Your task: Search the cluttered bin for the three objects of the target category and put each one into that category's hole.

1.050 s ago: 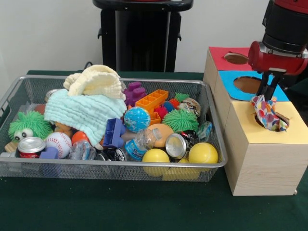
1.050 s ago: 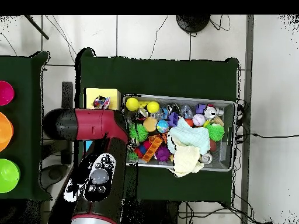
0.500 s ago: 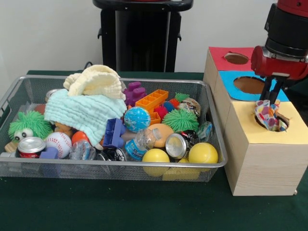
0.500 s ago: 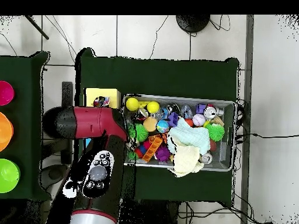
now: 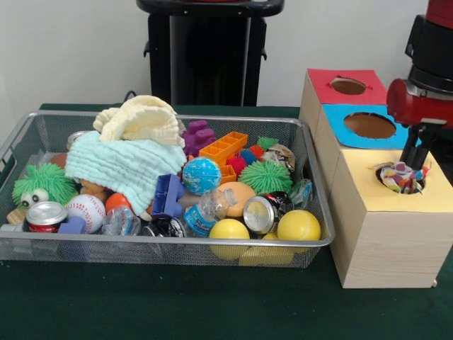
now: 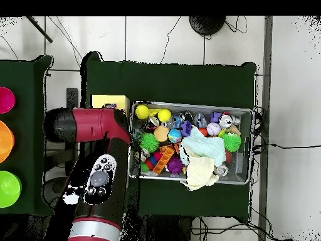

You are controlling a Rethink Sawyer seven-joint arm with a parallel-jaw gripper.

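Lowered: patterned cloth [image 5: 400, 177] into yellow hole | arm [image 5: 427, 99] upright beside | jaws: cannot tell

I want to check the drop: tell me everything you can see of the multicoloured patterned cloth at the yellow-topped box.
The multicoloured patterned cloth, soft and crumpled with red, yellow and blue patches, sits bunched in the round hole of the yellow-topped wooden box, partly sunk, its top poking above the rim. The black gripper hangs just above it; contact cannot be told.
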